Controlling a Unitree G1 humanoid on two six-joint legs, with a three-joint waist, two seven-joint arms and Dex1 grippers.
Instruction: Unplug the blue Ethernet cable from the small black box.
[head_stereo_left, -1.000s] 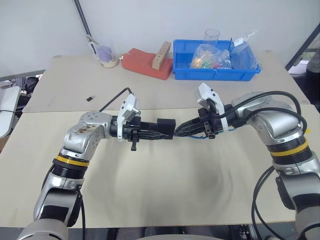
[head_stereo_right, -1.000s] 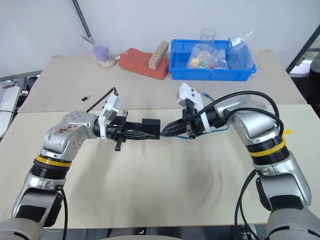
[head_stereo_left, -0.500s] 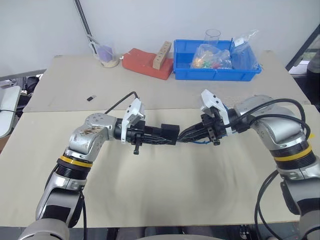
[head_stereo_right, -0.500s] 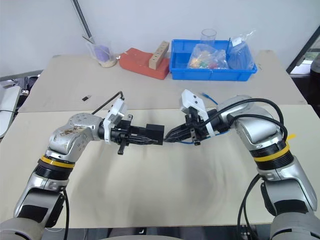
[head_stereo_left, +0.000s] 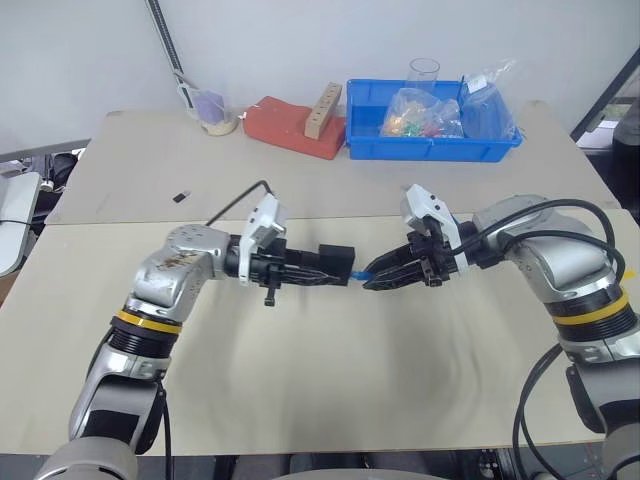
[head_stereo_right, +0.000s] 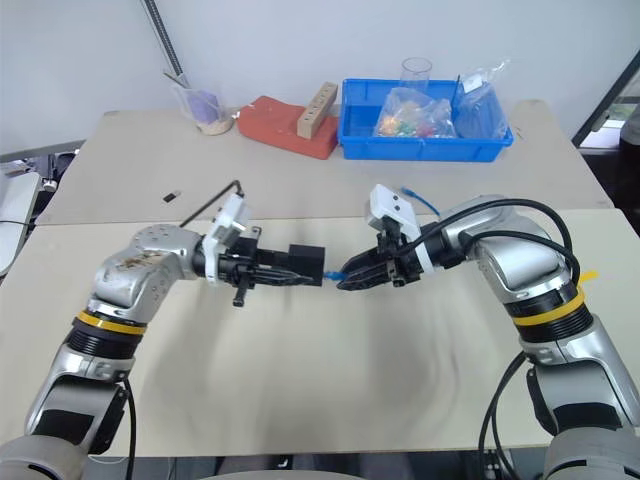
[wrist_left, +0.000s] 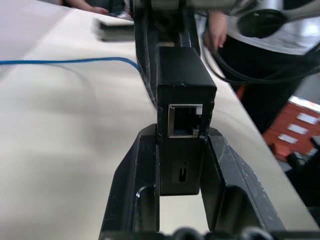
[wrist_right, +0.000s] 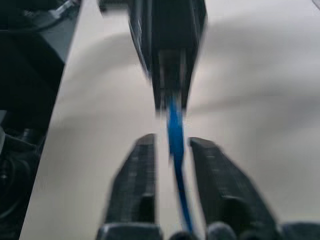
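L claw (head_stereo_left: 338, 276) clamped on the small black box (head_stereo_left: 335, 262), R claw (head_stereo_left: 372, 281) slack round the blue Ethernet cable (wrist_right: 175, 150), plug still in — it'll slip thru w/o regrip.

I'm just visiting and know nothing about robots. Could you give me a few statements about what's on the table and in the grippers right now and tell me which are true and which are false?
1. The left gripper is clamped on the small black box. True.
2. The blue Ethernet cable runs between the right gripper's two fingers, which stand slightly apart. True.
3. The black box is lying flat on the table. False: it is held up above the table.
4. The blue bin sits at the near edge, next to the robot. False: it is at the far side.
5. A red block lies left of the blue bin. True.
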